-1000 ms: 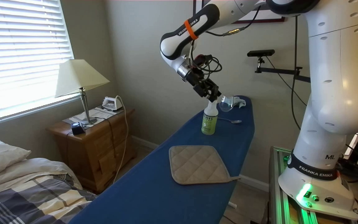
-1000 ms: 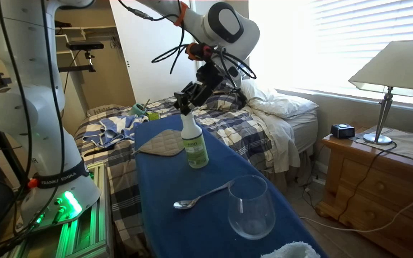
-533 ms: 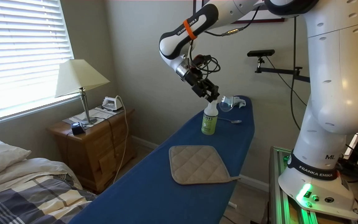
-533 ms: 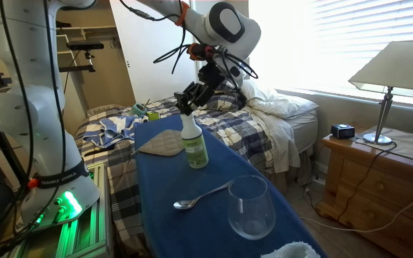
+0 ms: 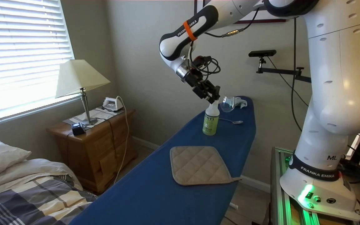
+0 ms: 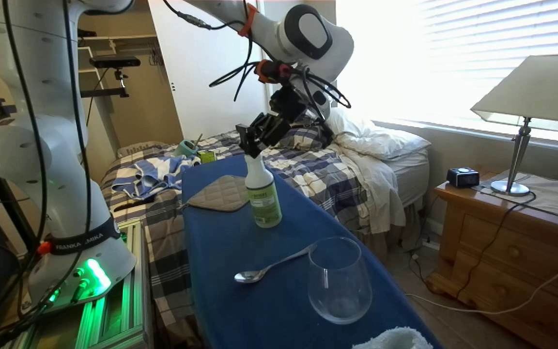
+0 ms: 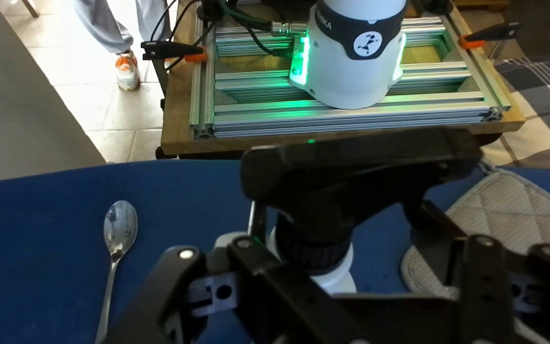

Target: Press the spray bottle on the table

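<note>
The spray bottle (image 5: 210, 122) stands upright on the blue table (image 5: 155, 184); it also shows in an exterior view (image 6: 263, 201). Its body is yellow-green, with a white shoulder and a black spray head (image 7: 351, 167) that looms large in the wrist view. My gripper (image 7: 342, 217) is around the spray head, with one finger on the neck side and the other beside the trigger. Blue table shows between the neck and the finger on the trigger side. Whether that finger touches the trigger cannot be told. In both exterior views the gripper (image 5: 212, 93) (image 6: 250, 140) hides the bottle's top.
A tan quilted pad (image 5: 200, 165) lies beside the bottle. A spoon (image 6: 255, 275), a clear glass (image 6: 339, 286) and a white cloth (image 6: 395, 339) are on the bottle's other side. A nightstand (image 5: 95, 150) with a lamp (image 5: 80, 78) and a bed (image 6: 327, 184) stand beside the table.
The arm and gripper have shifted very slightly, to the left in an exterior view. The bottle and other objects stay in place.
</note>
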